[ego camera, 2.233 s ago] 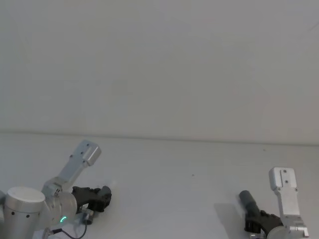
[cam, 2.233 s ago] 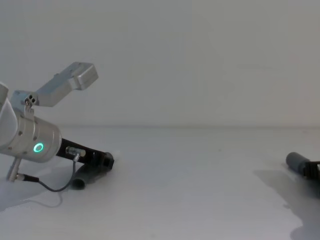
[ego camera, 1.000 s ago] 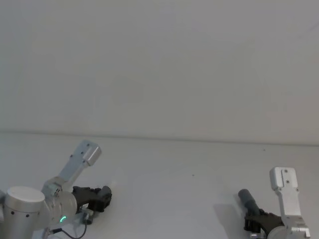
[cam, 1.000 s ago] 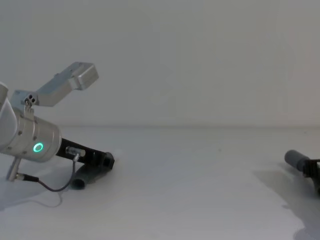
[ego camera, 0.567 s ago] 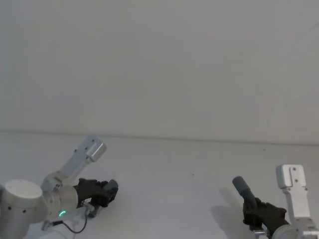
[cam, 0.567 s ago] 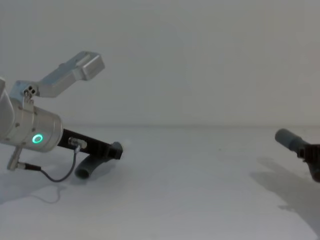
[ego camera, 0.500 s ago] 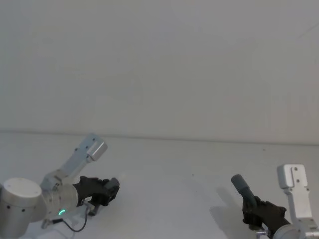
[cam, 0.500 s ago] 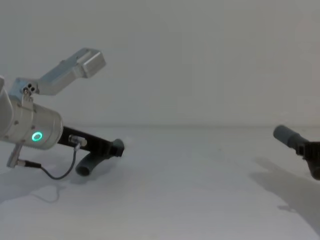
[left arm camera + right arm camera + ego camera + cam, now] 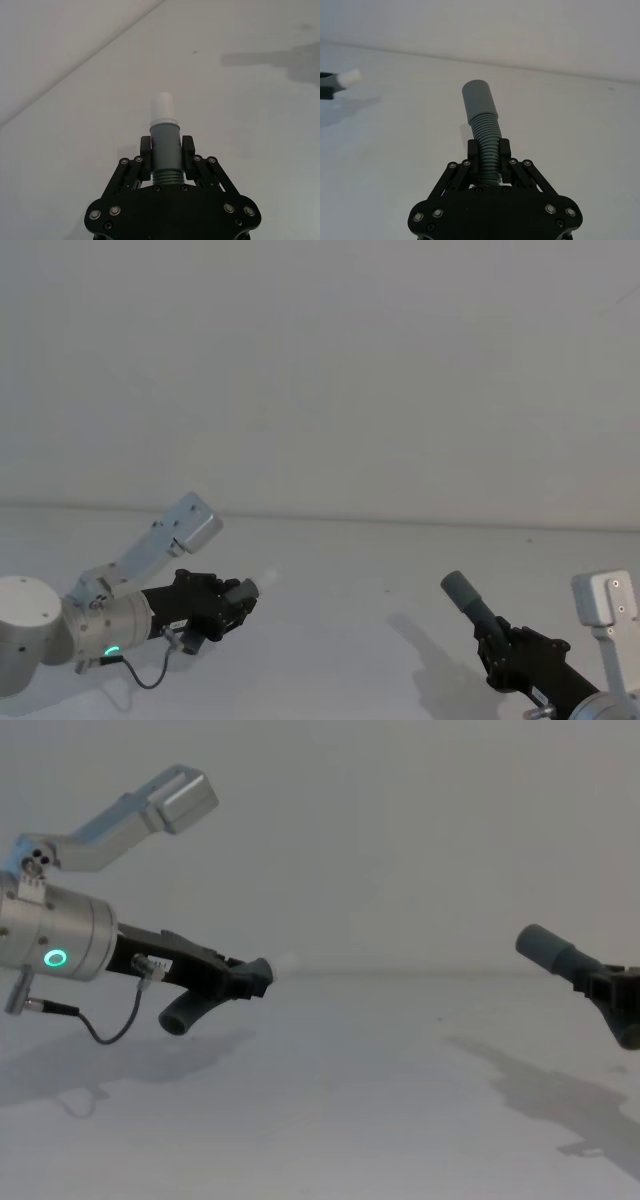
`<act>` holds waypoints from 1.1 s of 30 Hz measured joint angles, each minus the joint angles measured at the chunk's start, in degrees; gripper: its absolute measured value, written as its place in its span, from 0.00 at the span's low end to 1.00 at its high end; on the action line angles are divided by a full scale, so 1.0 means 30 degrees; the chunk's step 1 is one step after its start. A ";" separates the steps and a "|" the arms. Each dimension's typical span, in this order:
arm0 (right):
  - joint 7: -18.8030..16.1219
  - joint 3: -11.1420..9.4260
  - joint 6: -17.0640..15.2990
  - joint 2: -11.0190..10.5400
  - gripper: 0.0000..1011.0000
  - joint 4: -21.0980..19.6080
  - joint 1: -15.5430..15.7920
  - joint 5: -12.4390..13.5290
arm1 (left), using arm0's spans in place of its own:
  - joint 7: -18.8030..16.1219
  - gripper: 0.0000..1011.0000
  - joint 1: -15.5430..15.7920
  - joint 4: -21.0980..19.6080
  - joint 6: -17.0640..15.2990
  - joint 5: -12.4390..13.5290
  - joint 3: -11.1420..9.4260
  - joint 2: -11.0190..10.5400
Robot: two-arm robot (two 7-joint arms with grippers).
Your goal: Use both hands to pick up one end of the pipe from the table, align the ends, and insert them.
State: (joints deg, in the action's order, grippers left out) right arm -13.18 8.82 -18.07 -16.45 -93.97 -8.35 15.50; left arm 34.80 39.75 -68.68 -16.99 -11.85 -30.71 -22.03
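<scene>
Pinching white-tipped pipe [image 9: 163, 112], left claw [image 9: 167, 145] risen off table [image 9: 350, 570]; right claw [image 9: 489, 150] pinching socket pipe [image 9: 479, 102].

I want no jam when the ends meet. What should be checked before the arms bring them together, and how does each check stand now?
1. left gripper shut on the grey cuff behind the tip: ok.
2. right gripper shut on the ribbed hose: ok.
3. Both pieces held clear of the table: ok.
4. white tip pokes out free ahead of the fingers: ok.
5. Tip lined up with the socket cuff: not ok; a wide gap, and their axes differ.
6. Socket bore clear inside: cannot tell.
</scene>
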 joint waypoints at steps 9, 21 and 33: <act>-0.2434 0.0204 0.1577 -0.1302 0.21 -0.0027 0.0238 0.0525 | 0.2467 0.32 0.0458 -0.0176 0.1473 -0.0461 -0.0487 -0.0801; -0.5940 0.0764 0.3974 -0.3113 0.21 0.0449 0.0283 0.1003 | 0.5629 0.32 0.1143 -0.0028 0.2891 -0.1262 -0.0992 -0.1540; -0.8955 0.1410 0.6613 -0.4604 0.21 0.1169 0.0060 0.1163 | 0.8338 0.32 0.1879 0.0069 0.3597 -0.2060 -0.1469 -0.2089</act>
State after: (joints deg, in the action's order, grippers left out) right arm -40.05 13.05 1.77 -30.26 -90.46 -8.17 18.99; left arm 59.82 45.38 -68.48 -6.20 -18.03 -35.12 -28.29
